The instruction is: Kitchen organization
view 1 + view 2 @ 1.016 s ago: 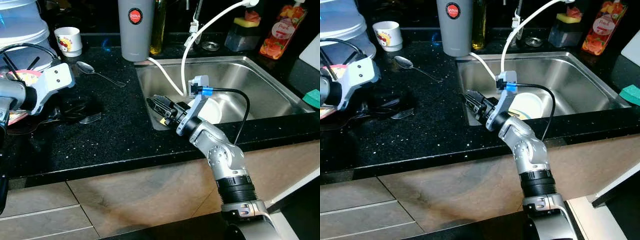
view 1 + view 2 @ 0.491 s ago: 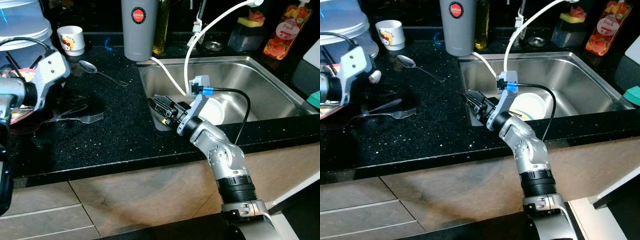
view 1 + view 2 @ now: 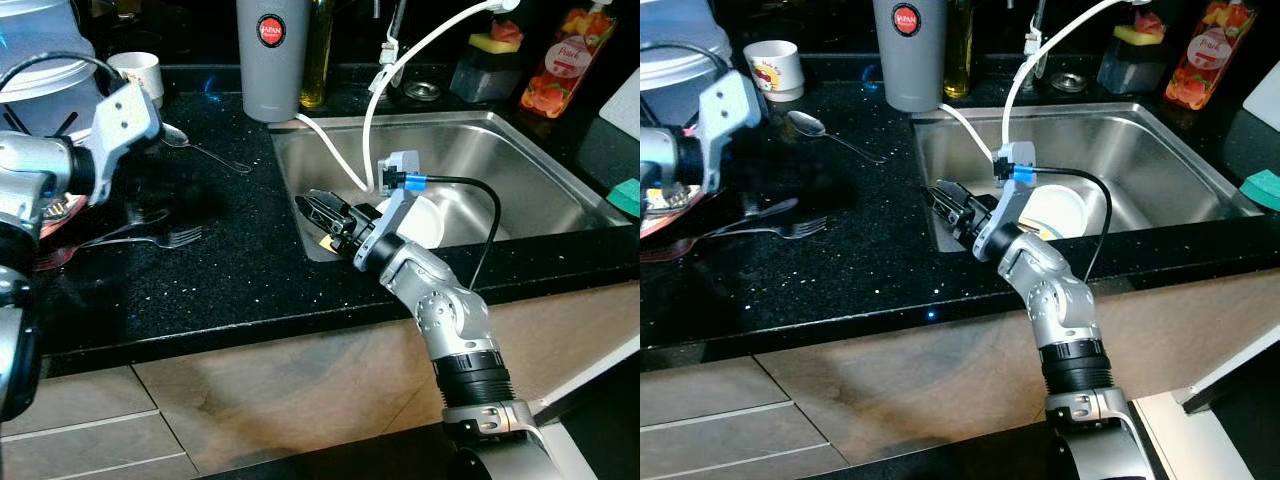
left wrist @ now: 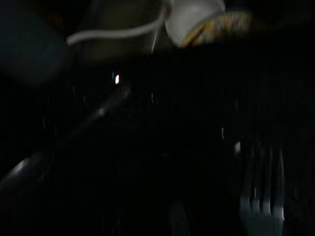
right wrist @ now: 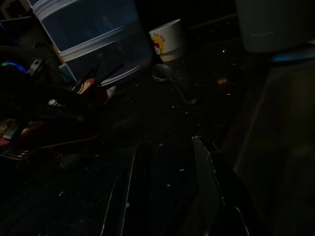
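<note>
A steel fork lies on the black counter, its tines also showing in the dark left wrist view. A spoon lies farther back, near a white printed cup. My left gripper hangs above the counter between fork and spoon, lost against the dark stone. My right gripper rests at the sink's left rim, open and holding nothing, its fingers pointing out over the counter. A white plate lies in the sink.
A red plate with cutlery sits at the counter's left edge, beside a clear plastic container. A grey tumbler, an oil bottle and a white hose stand behind the sink. A soap bottle and green sponge are at right.
My left arm has lifted up and back from the fork, which now lies uncovered. The right arm has stayed put.
</note>
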`<state>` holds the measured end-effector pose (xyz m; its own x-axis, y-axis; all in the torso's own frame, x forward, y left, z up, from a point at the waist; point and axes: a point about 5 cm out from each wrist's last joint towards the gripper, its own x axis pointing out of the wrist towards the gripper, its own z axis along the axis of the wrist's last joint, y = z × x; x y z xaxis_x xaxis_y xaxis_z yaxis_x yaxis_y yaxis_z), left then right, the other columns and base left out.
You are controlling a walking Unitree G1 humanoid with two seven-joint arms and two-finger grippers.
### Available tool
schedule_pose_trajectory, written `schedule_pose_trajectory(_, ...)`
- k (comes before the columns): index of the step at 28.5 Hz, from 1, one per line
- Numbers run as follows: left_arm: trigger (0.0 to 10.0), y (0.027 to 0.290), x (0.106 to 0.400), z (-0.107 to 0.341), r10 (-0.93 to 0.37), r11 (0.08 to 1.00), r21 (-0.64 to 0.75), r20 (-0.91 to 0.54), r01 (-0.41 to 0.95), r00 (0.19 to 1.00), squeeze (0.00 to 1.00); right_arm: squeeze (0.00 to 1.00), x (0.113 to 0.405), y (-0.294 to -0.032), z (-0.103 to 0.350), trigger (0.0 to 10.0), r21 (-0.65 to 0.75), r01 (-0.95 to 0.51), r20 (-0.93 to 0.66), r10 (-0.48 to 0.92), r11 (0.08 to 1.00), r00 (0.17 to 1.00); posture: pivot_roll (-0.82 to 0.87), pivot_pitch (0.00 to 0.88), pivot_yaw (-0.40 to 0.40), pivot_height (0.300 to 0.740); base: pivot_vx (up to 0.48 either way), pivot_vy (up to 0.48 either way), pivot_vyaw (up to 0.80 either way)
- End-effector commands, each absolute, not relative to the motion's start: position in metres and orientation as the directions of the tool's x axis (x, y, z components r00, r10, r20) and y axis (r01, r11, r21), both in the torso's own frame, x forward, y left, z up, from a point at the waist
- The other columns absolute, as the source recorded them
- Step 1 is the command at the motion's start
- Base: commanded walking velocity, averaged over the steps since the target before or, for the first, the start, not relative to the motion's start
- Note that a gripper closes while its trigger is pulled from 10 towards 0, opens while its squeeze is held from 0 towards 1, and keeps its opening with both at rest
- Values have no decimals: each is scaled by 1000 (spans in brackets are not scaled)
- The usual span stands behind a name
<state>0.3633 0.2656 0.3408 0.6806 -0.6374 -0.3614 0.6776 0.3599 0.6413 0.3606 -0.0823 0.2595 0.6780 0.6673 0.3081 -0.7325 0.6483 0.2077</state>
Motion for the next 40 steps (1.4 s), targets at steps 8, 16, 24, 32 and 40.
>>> schedule_pose_trajectory(8,10000,286,356,339,-553,360,610,-470,706,688,1000,0,359,-81,259,10000,207,-740,305,677,640,670,113,171,-36,740,0,0,0)
schedule_pose_trajectory(16,10000,291,354,338,-500,350,598,-531,721,684,1000,0,358,-79,259,10000,202,-748,297,689,632,662,116,171,-37,740,0,0,0)
schedule_pose_trajectory(24,10000,296,354,331,-405,297,620,-607,727,683,0,0,335,-60,246,10000,69,-879,189,859,472,476,116,169,-34,740,0,0,0)
schedule_pose_trajectory(32,10000,300,355,330,-382,313,636,-596,706,706,0,0,329,-56,245,10000,49,-901,175,884,431,433,116,169,-34,740,0,0,0)
schedule_pose_trajectory(40,10000,300,354,333,-356,264,657,-614,706,705,0,0,325,-55,243,10000,43,-913,155,900,406,408,118,159,-37,740,0,0,0)
